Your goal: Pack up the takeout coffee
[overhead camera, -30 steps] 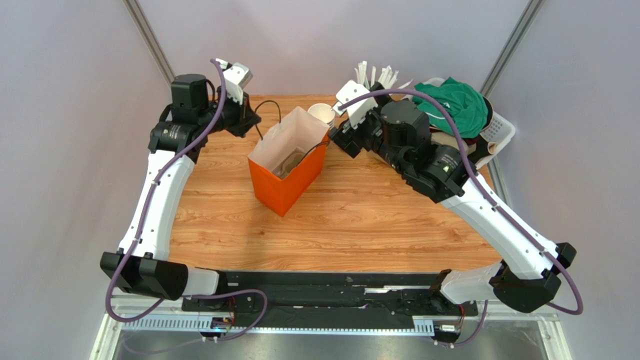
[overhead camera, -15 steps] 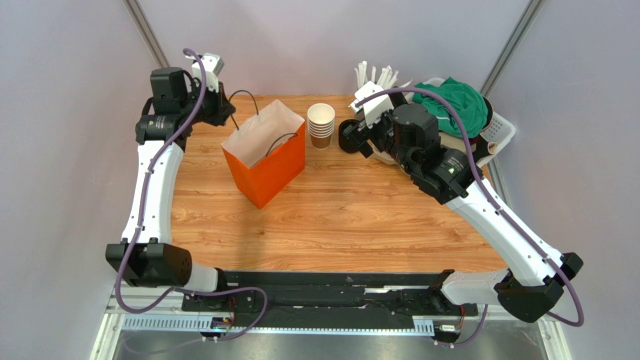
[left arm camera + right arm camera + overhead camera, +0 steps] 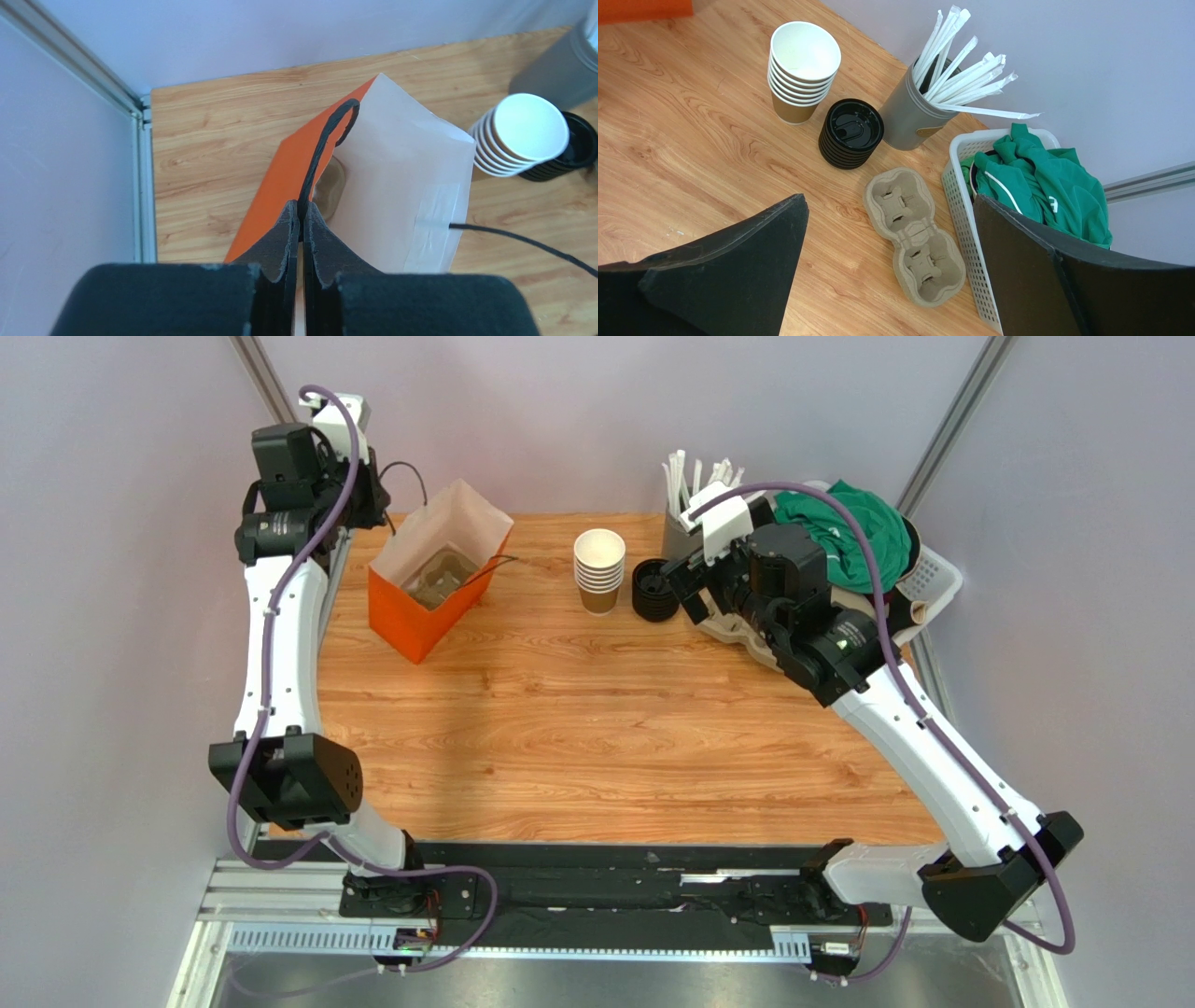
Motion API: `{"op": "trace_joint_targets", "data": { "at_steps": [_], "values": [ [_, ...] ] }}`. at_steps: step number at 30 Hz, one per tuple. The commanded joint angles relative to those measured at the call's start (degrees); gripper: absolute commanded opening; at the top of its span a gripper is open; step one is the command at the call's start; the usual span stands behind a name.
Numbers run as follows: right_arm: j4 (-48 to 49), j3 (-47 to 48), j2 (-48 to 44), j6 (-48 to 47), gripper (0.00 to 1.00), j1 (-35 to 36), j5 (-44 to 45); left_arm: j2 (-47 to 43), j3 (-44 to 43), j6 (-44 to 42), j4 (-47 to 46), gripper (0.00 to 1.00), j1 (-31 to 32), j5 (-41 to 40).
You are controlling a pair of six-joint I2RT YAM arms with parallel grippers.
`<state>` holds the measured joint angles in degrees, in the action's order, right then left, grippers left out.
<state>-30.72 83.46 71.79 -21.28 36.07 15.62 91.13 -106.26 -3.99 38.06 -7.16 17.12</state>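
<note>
The orange paper bag with a white inside stands at the table's far left and leans toward the corner. My left gripper is shut on its black cord handle, also seen in the left wrist view. A tan-brown shape lies deep inside the bag; I cannot tell whether it is the takeout coffee, and no black lid shows on it. My right gripper is open and empty, hovering above a cardboard cup carrier in the right wrist view.
A stack of lidless paper cups and a stack of black lids stand at the back middle. A grey holder of wrapped straws and a white basket with green cloth stand at the back right. A metal rail borders the table's left edge.
My left gripper has pulled the bag by its handle from the table's middle to the far left corner. My right gripper has drawn back to the right, away from the bag.
</note>
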Motion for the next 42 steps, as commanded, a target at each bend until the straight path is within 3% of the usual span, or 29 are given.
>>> {"op": "trace_joint_targets", "data": {
  "at_steps": [1,6,12,21,23,25,28,33,34,39,42],
  "values": [
    [3.39,-0.84,-1.48,2.38,0.96,-1.27,-2.34,1.94,-5.09,2.40,-2.38,0.00,-1.71,-5.52],
    [3.91,-1.55,-1.56,2.82,0.96,-1.97,-2.96,5.54,-9.40,3.72,-0.89,0.00,-5.23,-4.82],
    [4.18,-2.42,-1.56,3.08,0.96,-2.06,-3.49,7.30,-8.62,5.66,-1.68,0.01,-7.78,-4.82],
    [4.53,-3.30,-1.30,3.17,0.96,-2.06,-3.93,5.81,-5.01,5.40,-4.14,0.16,-8.75,-5.87],
    [4.53,-3.39,-0.95,3.35,0.96,-2.06,-4.28,5.38,-4.49,5.48,-4.40,0.25,-8.92,-5.79],
    [4.53,-3.57,-0.95,3.44,0.96,-1.97,-4.80,4.67,-3.70,5.75,-5.10,0.43,-9.01,-5.88],
    [4.79,-3.92,-0.86,3.52,0.96,-2.06,-5.16,3.35,-2.38,5.75,-6.16,0.60,-9.19,-4.47],
    [4.97,-3.74,-0.33,2.91,0.96,-2.15,-4.63,-0.16,-0.88,6.36,-8.09,0.81,-9.19,-1.14],
    [4.97,-3.57,-0.07,2.82,0.96,-2.15,-4.20,-0.77,-0.62,6.45,-8.18,0.94,-9.19,-0.43],
    [3.57,-1.03,1.77,3.34,0.96,-2.67,-2.44,-7.27,1.93,6.19,-10.37,0.95,-9.10,9.39],
    [1.20,1.87,4.75,5.36,0.95,-3.99,-2.43,-11.14,3.86,5.05,-11.26,0.95,-9.10,24.05]
  ]
}}
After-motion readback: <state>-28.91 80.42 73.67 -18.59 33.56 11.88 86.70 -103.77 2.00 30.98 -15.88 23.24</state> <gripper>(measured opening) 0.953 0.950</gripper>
